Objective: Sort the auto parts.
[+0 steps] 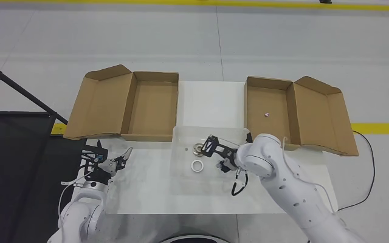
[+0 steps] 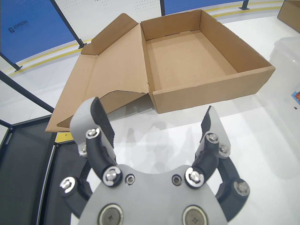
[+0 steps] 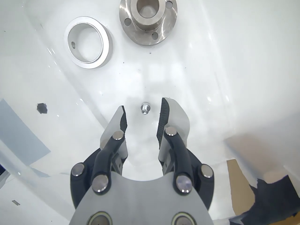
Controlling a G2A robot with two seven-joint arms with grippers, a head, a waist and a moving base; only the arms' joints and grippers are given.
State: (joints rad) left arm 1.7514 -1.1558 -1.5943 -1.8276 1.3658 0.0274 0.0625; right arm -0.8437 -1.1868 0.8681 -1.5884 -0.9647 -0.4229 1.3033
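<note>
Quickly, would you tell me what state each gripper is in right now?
Left gripper: open, holding nothing.
Right gripper: open, empty, aimed at a small bolt.

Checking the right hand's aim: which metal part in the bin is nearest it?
The small silver bolt, at the open right hand's fingertips; the silver ring and holed grey flange lie farther off.

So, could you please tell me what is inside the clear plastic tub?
A flanged steel hub, a plain metal ring and a small screw by the open right gripper. That arm covers part of the tub.
</note>
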